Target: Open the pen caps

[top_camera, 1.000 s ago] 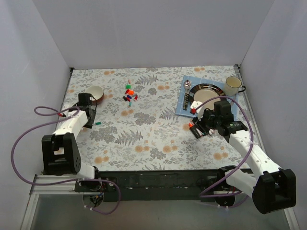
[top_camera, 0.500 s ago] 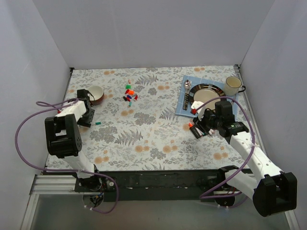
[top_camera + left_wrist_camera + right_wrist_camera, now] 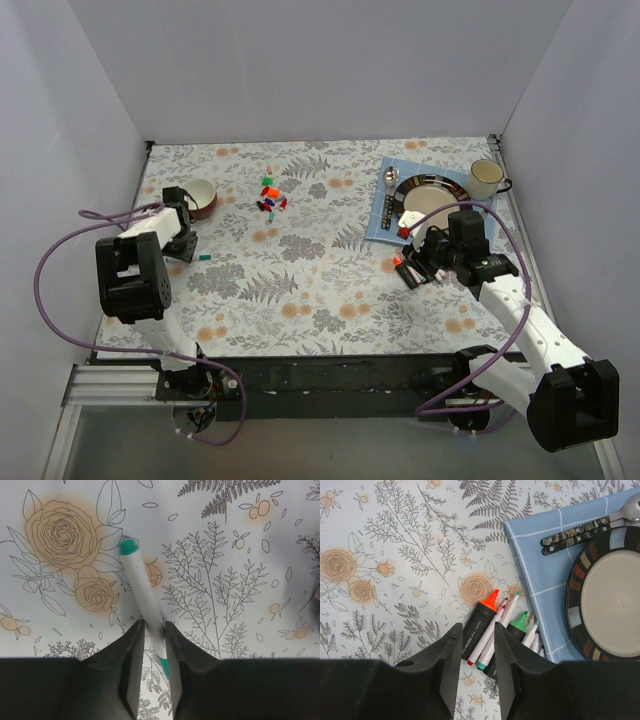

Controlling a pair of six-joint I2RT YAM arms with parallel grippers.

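A slim white pen (image 3: 140,587) with a teal pen cap (image 3: 129,546) on its near end lies on the flowered table. My left gripper (image 3: 151,626) is shut on its barrel; in the top view that gripper (image 3: 187,250) sits near the left edge, beside a teal end (image 3: 203,257). A heap of pens (image 3: 495,627) lies by the blue cloth: a black one with an orange tip (image 3: 481,619), one with a green tip (image 3: 520,624), and thin white ones. My right gripper (image 3: 478,628) hovers open over them. Loose coloured caps (image 3: 270,196) lie mid-table.
A small bowl (image 3: 202,195) stands just behind my left gripper. At the back right, a blue cloth (image 3: 383,222) carries a plate (image 3: 436,184), a spoon (image 3: 389,178) and a knife. A mug (image 3: 486,178) stands in the far right corner.
The left arm's links swung up and back while its gripper stayed by the teal pen, and its jaws narrowed onto the barrel. The right arm has not moved.
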